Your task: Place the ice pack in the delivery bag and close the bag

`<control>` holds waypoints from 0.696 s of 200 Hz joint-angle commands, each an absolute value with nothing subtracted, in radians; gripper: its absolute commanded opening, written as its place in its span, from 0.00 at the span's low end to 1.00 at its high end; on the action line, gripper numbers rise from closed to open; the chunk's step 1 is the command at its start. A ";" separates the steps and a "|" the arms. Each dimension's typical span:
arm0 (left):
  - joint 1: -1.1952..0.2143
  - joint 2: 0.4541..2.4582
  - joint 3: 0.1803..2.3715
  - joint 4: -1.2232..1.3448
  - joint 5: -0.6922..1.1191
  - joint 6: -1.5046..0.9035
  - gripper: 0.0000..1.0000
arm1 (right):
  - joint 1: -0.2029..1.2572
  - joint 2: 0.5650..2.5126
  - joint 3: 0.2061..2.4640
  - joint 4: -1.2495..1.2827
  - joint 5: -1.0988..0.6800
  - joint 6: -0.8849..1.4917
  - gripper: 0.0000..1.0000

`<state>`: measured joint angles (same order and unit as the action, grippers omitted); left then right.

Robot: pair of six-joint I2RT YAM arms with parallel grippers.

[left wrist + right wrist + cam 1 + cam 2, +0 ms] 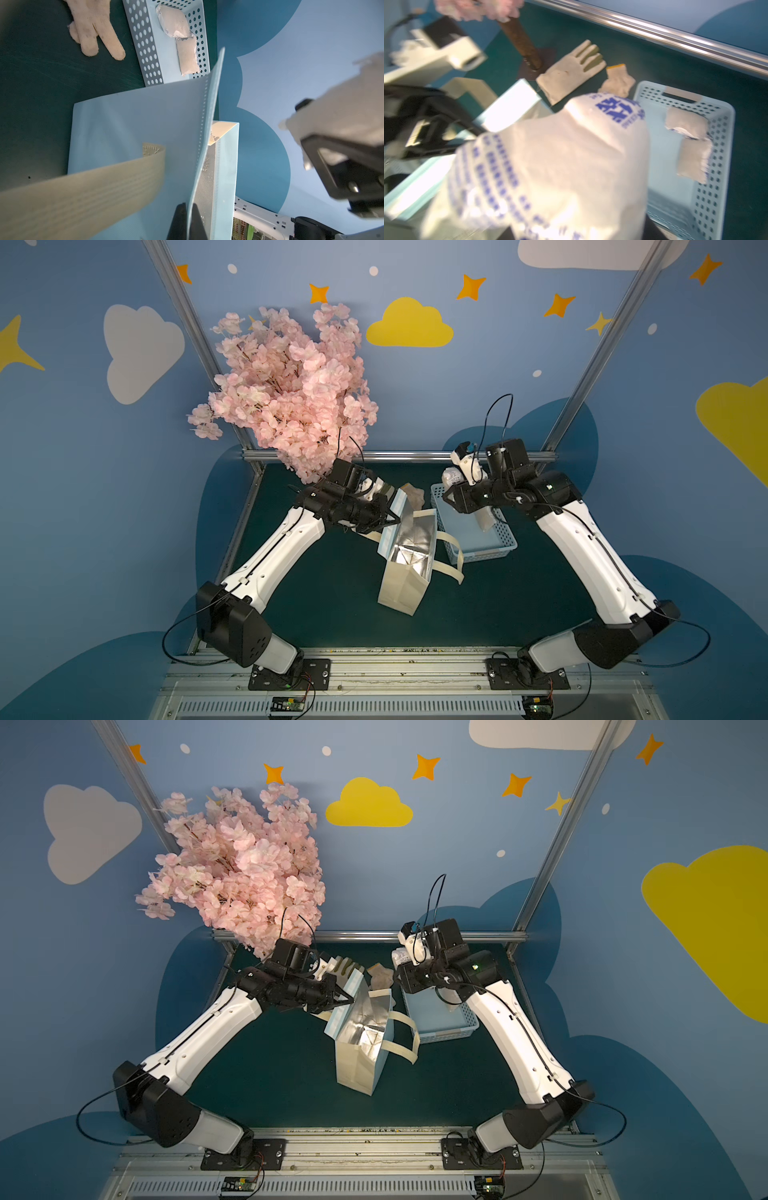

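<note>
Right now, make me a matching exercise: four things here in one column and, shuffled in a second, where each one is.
Things:
1 white ice pack with blue print
2 light blue fabric delivery bag
3 light blue perforated plastic basket
4 beige fabric gloves

Places:
A flat on the green table
B edge pinched by the left tool
C holds two small pale pouches
D gripped by the right tool

Pairs: 1-D, 2-B, 3-C, 4-A

Both top views are bright and evenly lit, the walls [457,377] bowing toward the edges. Glare flares on the foil lining of the delivery bag [409,539]. The right wrist view is motion-smeared, worst on the ice pack [550,166] at six o'clock.
</note>
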<state>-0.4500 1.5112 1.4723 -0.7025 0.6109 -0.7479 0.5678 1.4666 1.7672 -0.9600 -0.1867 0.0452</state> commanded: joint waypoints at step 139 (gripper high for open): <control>-0.427 1.538 1.520 -0.747 0.583 -0.704 0.03 | 0.527 1.464 1.805 -0.924 -0.257 0.086 0.95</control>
<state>-0.4324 1.5295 1.4906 -0.7155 0.6010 -0.7349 0.6228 1.5200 1.7767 -0.9039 -0.2749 0.0563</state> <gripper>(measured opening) 0.050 0.944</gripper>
